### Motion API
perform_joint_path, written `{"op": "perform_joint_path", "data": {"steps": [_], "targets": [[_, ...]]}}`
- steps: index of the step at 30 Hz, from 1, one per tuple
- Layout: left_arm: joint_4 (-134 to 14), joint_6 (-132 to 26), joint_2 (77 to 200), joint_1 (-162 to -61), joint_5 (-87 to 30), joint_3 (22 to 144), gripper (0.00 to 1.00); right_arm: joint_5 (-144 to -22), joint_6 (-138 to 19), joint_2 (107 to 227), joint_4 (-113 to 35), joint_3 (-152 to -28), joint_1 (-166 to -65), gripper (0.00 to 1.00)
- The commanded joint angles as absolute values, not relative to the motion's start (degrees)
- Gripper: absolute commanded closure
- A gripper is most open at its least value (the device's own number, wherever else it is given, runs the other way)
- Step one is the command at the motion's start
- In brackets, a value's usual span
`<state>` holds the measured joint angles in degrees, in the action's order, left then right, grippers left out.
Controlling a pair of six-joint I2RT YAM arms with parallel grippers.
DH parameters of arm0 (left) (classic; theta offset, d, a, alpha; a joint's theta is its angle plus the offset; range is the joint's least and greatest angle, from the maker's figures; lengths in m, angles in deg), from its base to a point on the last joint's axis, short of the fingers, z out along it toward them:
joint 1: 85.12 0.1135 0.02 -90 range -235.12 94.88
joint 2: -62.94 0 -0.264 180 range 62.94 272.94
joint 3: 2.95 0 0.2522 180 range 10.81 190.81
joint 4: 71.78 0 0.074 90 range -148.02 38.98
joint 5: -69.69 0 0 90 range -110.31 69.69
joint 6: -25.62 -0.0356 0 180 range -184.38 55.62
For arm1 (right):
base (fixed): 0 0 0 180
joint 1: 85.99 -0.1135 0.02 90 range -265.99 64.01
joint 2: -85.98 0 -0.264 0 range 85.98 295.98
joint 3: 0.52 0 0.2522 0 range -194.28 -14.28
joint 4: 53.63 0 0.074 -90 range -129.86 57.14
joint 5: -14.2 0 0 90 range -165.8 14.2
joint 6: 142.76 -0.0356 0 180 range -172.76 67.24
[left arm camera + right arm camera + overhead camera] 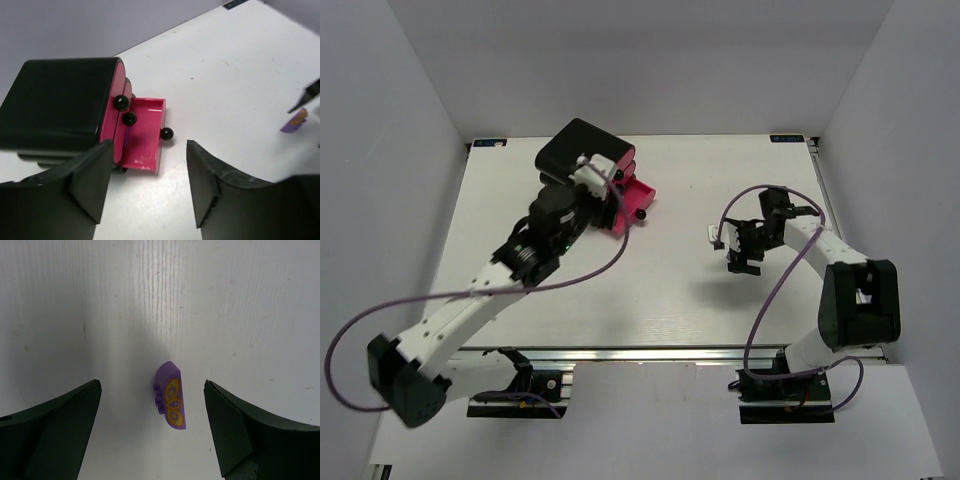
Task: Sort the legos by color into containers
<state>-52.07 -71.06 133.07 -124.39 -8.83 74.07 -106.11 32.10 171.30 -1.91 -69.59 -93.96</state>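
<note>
**Hovering open over the purple brick**

I see my right gripper (151, 390) spread wide, a finger on each side of the purple lego (171, 397), which lies on the white table (225, 300) touching neither. My left gripper (150, 150) also stands open near the containers (55, 100), where one pink drawer (147, 120) is pulled out.

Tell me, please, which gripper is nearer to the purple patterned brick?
Right. The right gripper hangs over the purple brick, fingers open on either side; the left gripper is far off beside the drawer unit.
</note>
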Motion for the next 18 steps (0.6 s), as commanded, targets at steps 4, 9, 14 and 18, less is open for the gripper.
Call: {"op": "perform_joint_path", "data": {"steps": [4, 9, 14, 18], "targets": [[-45.4, -65.8, 115.3, -124.2, -6.9, 59.1, 0.25, -101.3, 44.2, 177.7, 3.6, -76.8, -93.8, 0.11], [-46.5, -65.3, 104.5, -124.2, -2.7, 50.2, 0.19, -99.3, 42.5, 182.6, 2.9, -79.8, -94.0, 0.13], [-45.6, -65.3, 100.9, -124.2, -1.7, 47.5, 0.18, -95.2, 41.9, 186.5, 4.1, -82.1, -94.2, 0.20], [-45.6, -65.3, 100.5, -124.2, -2.0, 47.1, 0.18, -92.5, 41.4, 189.0, 6.3, -83.9, -94.3, 0.32]]}}
